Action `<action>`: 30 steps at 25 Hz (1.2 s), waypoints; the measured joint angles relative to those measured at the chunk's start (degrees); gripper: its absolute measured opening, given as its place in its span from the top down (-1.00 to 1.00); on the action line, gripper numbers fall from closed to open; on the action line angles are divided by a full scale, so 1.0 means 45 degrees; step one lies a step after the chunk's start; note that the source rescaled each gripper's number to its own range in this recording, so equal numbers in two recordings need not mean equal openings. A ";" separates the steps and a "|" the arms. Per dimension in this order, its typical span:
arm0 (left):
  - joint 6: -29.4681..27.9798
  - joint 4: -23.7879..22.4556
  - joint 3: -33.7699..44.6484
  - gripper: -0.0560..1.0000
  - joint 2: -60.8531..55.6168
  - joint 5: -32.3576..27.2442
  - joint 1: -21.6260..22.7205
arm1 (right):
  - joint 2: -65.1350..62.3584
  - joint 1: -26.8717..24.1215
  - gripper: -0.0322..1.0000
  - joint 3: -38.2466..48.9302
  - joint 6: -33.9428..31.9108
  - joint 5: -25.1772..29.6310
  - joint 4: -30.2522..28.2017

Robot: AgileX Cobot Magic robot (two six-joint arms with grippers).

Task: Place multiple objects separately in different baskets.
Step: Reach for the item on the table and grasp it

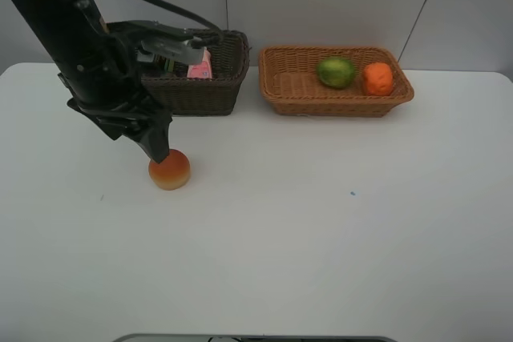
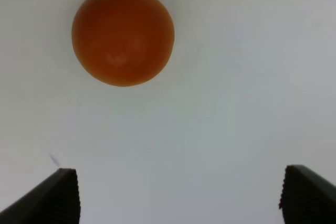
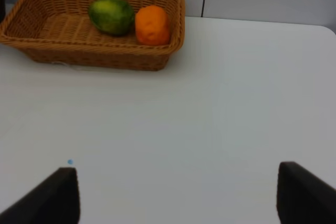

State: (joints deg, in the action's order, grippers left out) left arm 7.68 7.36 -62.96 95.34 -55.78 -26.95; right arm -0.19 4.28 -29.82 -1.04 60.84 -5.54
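Sitting alone on the tabletop [image 1: 264,246], the peach [image 1: 169,170] lies just beyond the left tool [image 2: 178,195], whose jaws stand wide apart and empty. Best to centre over it before closing, then carry it to the tan basket [image 1: 276,90] beside the green fruit [image 1: 336,71] and orange [image 1: 377,78]. The right tool [image 3: 178,192] is apart, idle.

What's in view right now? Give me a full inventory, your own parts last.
peach-like fruit: one, red-orange, on the white table, front of the dark basket.
green fruit: one, green, in the tan basket.
orange: one, orange, in the tan basket, beside the green fruit.
pink bottle: one, pink, inside the dark basket, partly hidden.
dark basket: one, dark brown wicker, back left.
tan basket: one, light orange-tan wicker, back right.
table: one, white.
left gripper: one, black, open, over the table near the peach-like fruit.
right gripper: one, black, open, empty.
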 joint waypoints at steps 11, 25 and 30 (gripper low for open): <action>-0.3245 -0.0179 0.1265 -0.94 0.0000 0.2824 0.0000 | 0.0000 0.0000 -0.54 0.0000 0.0000 0.0000 0.0000; -0.5208 -0.0744 0.1186 -1.00 0.1320 0.3231 0.0000 | 0.0000 0.0000 -0.54 0.0000 0.0000 0.0000 0.0000; -0.5295 -0.1066 0.0900 -1.00 0.1525 0.3269 0.0000 | 0.0000 0.0000 -0.54 0.0000 0.0000 0.0000 0.0000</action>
State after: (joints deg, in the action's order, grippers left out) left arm -16.15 2.56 -58.91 102.20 -41.07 -26.95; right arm -0.19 4.28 -29.82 -1.04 60.84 -5.54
